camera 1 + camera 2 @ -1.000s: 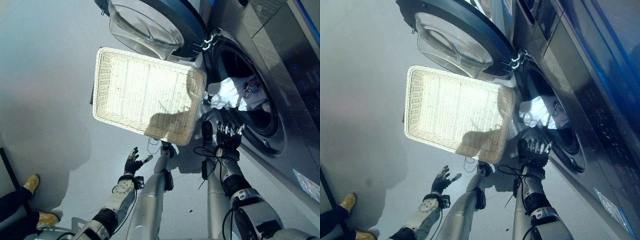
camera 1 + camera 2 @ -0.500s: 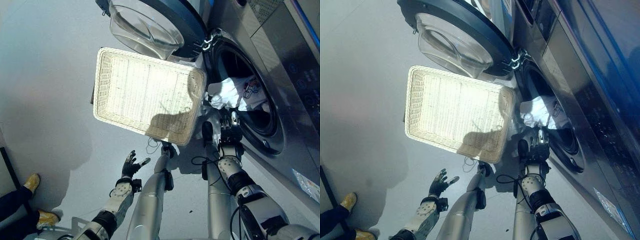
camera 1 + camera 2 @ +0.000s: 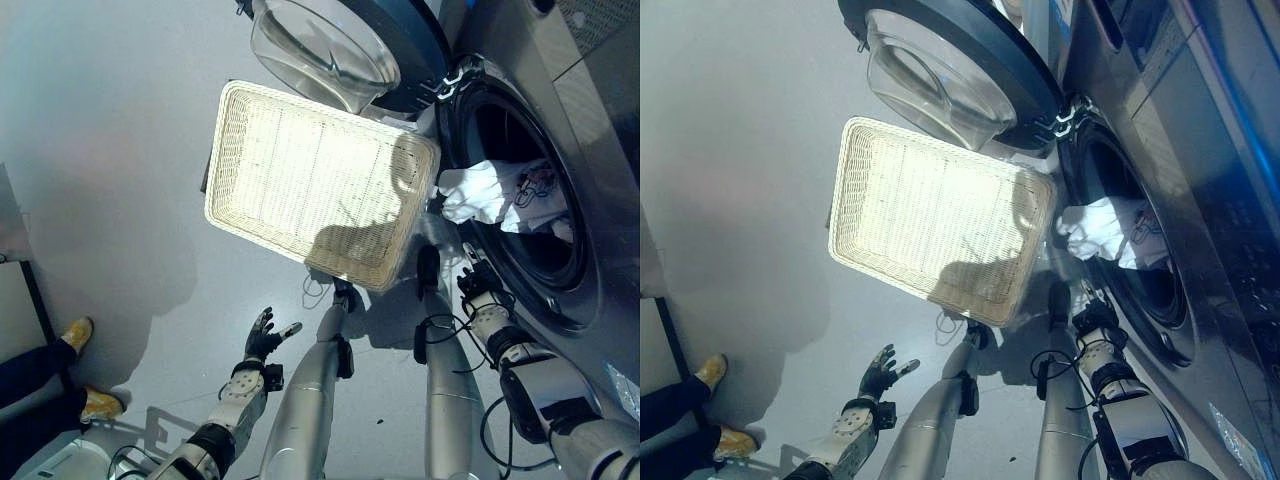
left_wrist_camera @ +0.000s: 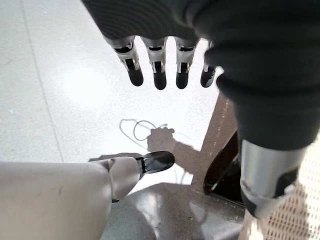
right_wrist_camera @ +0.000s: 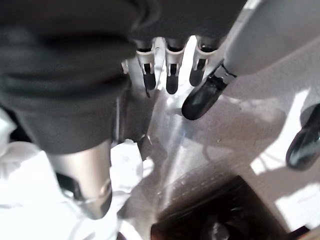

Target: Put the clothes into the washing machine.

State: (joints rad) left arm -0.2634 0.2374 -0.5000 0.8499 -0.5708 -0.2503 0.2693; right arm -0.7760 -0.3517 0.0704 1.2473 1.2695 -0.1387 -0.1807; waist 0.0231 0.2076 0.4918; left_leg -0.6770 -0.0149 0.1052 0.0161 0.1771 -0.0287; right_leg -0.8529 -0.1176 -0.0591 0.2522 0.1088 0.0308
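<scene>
- Clothes (image 3: 492, 192) are a white crumpled bundle with a small printed patch, sitting in the mouth of the washing machine drum (image 3: 530, 215), part of the cloth draped over the front lip of the opening.
- Your right hand (image 3: 478, 285) sits just below the drum rim, beside the hanging cloth; in its wrist view the fingers (image 5: 171, 77) are straight and loosely spread, gripping nothing, with white fabric lying close by.
- Your left hand (image 3: 264, 335) hangs low over the grey floor (image 3: 110, 150), fingers splayed and empty, well apart from the work.
- The wicker laundry basket (image 3: 318, 182) looks empty, so I judge the loading is nearly done and what remains is seating the bundle fully inside.
- To do that well, bring the right hand up under the overhanging cloth and push it inward past the lip, towards the back of the drum.
- Keep the push broad, with flat fingers, so that soft fabric folds in rather than slipping back out.
- Check that no edge trails across the seal before you swing the open glass door (image 3: 325, 45) shut.
</scene>
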